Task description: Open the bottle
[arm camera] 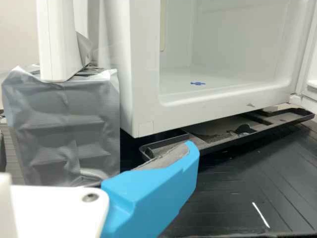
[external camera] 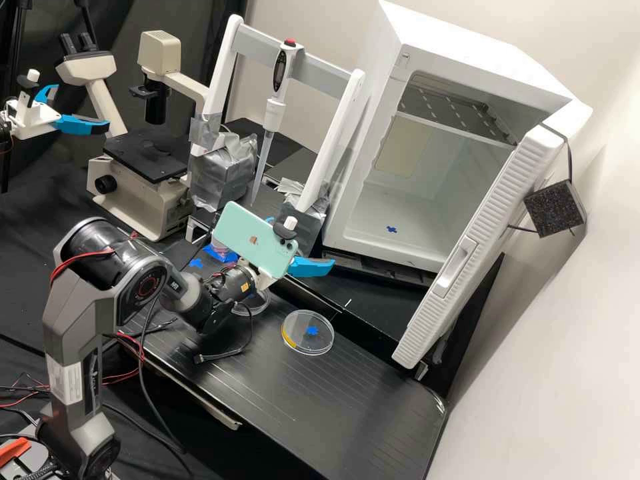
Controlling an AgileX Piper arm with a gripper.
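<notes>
High view: the end effector, fingers apart and empty, hangs near the white cabinet. What the task calls a bottle looks like the small pink container with blue on it, behind the arm, left of the gripper. Opening has seemingly not begun; the next move calls for going left and lining up with the pink container. The worktop is black and grooved; a pale wall stands behind the cabinet.

Wrist view: one blue finger sits before the cabinet's base, beside which stands a silver-wrapped block.
</notes>
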